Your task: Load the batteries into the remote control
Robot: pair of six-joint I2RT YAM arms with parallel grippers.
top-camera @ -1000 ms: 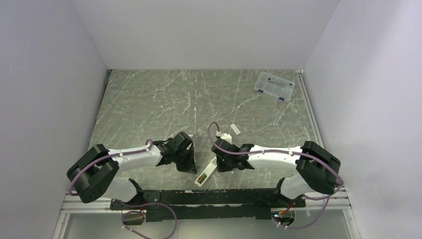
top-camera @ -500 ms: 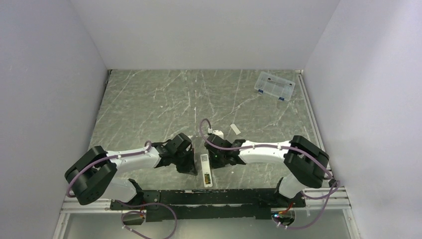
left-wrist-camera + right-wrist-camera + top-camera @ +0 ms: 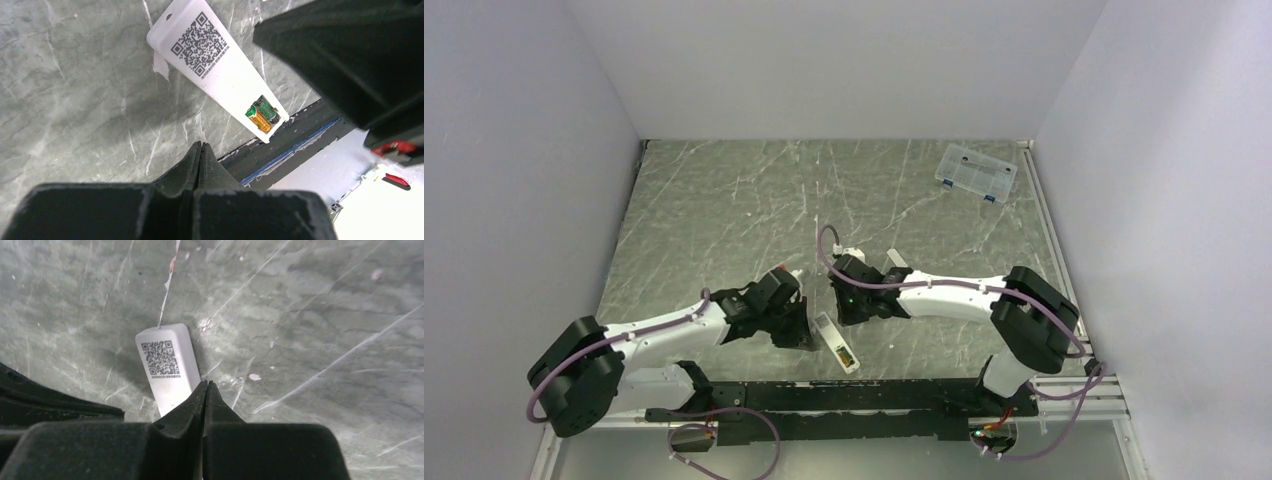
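Left wrist view, item one: left gripper (image 3: 200,147), fingers pressed together, nothing between them. Its tip points down at the bare worktop (image 3: 75,100), close beside the remote (image 3: 215,65) but apart from it.

Item two: right gripper (image 3: 206,386), fingers likewise pressed together and holding nothing. In its own view the tip sits over the remote's long edge, and whether it touches cannot be told.

Item three: remote, a slim white bar lying flat with its back face up between the two grippers, near the middle of the worktop's near edge. It lies at a slant, with a QR label on the end that points away from that edge and the open recess at the end close to it.

Item four: gold battery (image 3: 258,118) and green battery (image 3: 266,109), both seated side by side in the recess.

Item five: small white cover piece (image 3: 896,260), flat on the worktop right of centre, just beyond the right arm.

Item six: clear box (image 3: 975,172), lid shut, in the far right corner.
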